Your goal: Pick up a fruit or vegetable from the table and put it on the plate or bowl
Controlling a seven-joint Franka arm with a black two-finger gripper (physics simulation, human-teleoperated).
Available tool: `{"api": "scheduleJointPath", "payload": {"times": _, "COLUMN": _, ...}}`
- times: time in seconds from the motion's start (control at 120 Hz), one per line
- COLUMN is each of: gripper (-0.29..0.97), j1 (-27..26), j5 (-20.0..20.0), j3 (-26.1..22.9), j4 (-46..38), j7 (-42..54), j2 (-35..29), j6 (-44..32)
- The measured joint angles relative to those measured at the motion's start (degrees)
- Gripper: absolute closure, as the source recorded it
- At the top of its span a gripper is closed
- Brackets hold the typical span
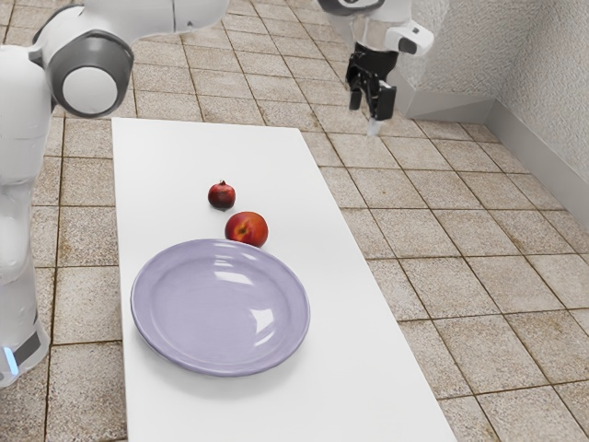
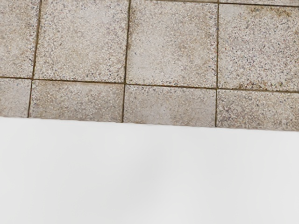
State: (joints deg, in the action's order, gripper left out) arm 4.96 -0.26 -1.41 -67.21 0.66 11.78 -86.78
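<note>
A small dark red fruit (image 1: 221, 194) lies on the white table (image 1: 184, 157). Just in front of it sits a larger red-orange fruit (image 1: 247, 228), close to the far rim of a wide lavender plate (image 1: 219, 306). The plate has nothing on it. My gripper (image 1: 372, 112) hangs high above the table's far right side, well away from both fruits, open with nothing between its fingers. The wrist view looks down on the table's edge (image 2: 149, 123) and the tiled floor (image 2: 168, 51) beyond it.
Brown floor tiles (image 1: 442, 239) surround the table. A grey wall with a skirting board (image 1: 543, 147) runs along the exterior view's right. The arm's white base (image 1: 18, 230) stands at the exterior view's left.
</note>
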Motion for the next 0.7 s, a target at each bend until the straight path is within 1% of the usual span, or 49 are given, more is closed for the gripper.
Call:
{"api": "scheduleJointPath", "payload": {"times": 0.217, "gripper": 0.00, "j1": 0.2, "j5": -0.1, "j3": -0.1, "j4": 1.1, "j7": 0.6, "j2": 0.5, "j6": 1.4}}
{"api": "scheduleJointPath", "payload": {"times": 0.283, "gripper": 0.00, "j1": 0.1, "j5": 0.0, "j3": 0.1, "j4": 1.2, "j7": 0.7, "j2": -0.4, "j6": 1.6}}
{"api": "scheduleJointPath", "payload": {"times": 0.4, "gripper": 0.00, "j1": 0.0, "j5": -0.8, "j3": 6.9, "j4": -0.4, "j7": -0.2, "j2": -1.0, "j6": 4.0}}
{"api": "scheduleJointPath", "payload": {"times": 0.442, "gripper": 0.00, "j1": 0.2, "j5": -1.7, "j3": 9.5, "j4": -2.8, "j7": -0.6, "j2": -1.5, "j6": 4.7}}
{"api": "scheduleJointPath", "payload": {"times": 0.492, "gripper": 0.00, "j1": 0.5, "j5": -2.5, "j3": 11.1, "j4": -7.3, "j7": -1.0, "j2": -3.3, "j6": 5.1}}
{"api": "scheduleJointPath", "payload": {"times": 0.575, "gripper": 0.00, "j1": 0.4, "j5": -3.3, "j3": 11.8, "j4": -18.6, "j7": -1.6, "j2": -9.6, "j6": 3.8}}
{"api": "scheduleJointPath", "payload": {"times": 0.7, "gripper": 0.00, "j1": 1.1, "j5": -3.9, "j3": 12.2, "j4": -29.5, "j7": -2.7, "j2": -15.1, "j6": 1.7}}
